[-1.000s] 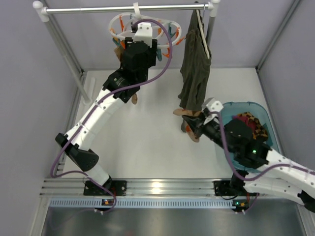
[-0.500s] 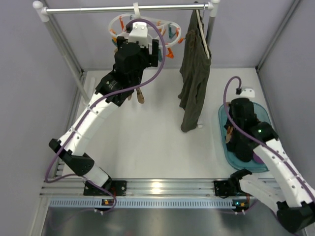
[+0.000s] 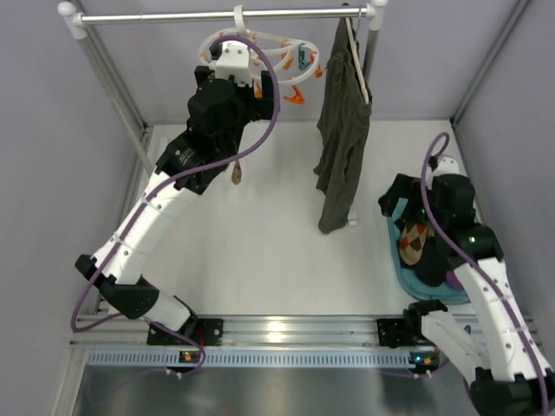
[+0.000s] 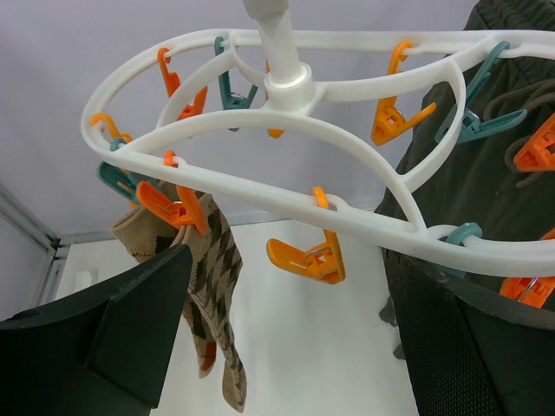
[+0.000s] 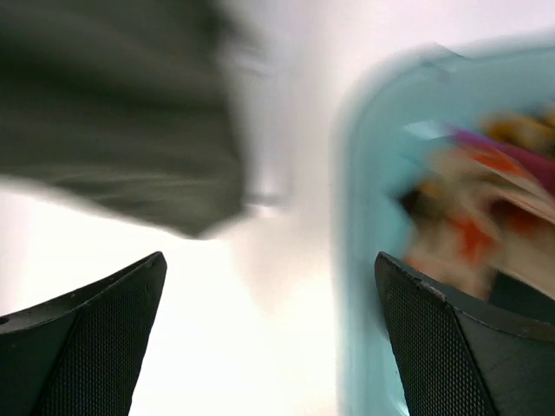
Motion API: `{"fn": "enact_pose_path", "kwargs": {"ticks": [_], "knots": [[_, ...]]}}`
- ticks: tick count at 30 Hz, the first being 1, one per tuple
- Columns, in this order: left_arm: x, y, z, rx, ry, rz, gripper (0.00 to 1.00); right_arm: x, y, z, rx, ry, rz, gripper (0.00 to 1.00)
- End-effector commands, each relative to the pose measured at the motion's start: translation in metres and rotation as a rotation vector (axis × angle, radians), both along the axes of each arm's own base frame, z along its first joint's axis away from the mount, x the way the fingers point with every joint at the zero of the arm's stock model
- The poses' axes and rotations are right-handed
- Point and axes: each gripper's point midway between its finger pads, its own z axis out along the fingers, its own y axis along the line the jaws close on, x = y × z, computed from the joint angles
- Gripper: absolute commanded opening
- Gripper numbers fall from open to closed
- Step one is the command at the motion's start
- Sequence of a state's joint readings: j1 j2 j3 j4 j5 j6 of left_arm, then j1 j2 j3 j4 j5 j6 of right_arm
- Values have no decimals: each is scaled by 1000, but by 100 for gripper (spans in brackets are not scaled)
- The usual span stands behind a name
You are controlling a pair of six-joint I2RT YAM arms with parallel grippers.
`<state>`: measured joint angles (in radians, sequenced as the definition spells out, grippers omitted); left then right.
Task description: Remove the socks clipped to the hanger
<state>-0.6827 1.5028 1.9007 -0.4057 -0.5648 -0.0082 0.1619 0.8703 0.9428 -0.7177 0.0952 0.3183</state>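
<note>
Brown argyle sock (image 4: 212,286): the only one I can see on the hanger (image 4: 260,192), pinched by an orange clip (image 4: 178,212) at the ring's left side and dangling above the table.
Other socks (image 3: 418,243): heaped in the teal basket (image 3: 392,260) on the right.
Risk: the hanger hangs only by its hook from the rail (image 3: 173,16). An off-line tug would likely swing or unhook it. The fingers might also close on a clip, or on the green garment (image 3: 342,130) nearby.
Left gripper (image 4: 286,257): fingers wide apart under the ring, holding nothing, with the sock just beside its left finger.
Right gripper (image 5: 269,260): fingers wide apart, empty, by the basket's edge.
</note>
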Motion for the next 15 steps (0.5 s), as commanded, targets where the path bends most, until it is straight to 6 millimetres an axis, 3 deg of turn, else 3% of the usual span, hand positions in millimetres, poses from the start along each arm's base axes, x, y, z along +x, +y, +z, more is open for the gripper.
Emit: {"fn": "enact_pose_path", "kwargs": {"ticks": [1,2,3,4,5,6,7,8,10,11,12,13,15], "knots": [[-10,4,21,-41,-50,-22,96,-39,105,103,386,-369,539,99],[-9,4,19,-13,-50,-24,96,-51,129,130,503,-480,670,99],[-10,4,20,-12,-52,-29,97,-63,138,143,528,-537,730,99],[-12,4,21,-15,-54,-33,97,-81,158,152,555,-559,836,99],[-12,4,21,-18,-55,-38,98,-81,160,161,507,-594,828,99],[-14,5,22,-17,-57,-40,98,-91,177,167,481,-597,892,99],[-15,4,23,-19,-58,-43,98,-98,190,161,495,-559,944,99],[-15,5,23,-19,-59,-41,98,-100,198,172,471,-586,964,99],[-14,6,24,-17,-61,-38,98,-99,235,160,417,-514,1034,99],[-13,5,24,-15,-62,-38,98,-97,243,173,355,-533,1042,100],[-12,4,24,-15,-62,-38,98,-99,275,156,311,-468,1089,100],[-11,4,24,-14,-61,-36,98,-86,285,157,264,-481,1037,99],[-11,1,25,-18,-63,-50,98,-68,323,155,227,-489,1021,99]]}}
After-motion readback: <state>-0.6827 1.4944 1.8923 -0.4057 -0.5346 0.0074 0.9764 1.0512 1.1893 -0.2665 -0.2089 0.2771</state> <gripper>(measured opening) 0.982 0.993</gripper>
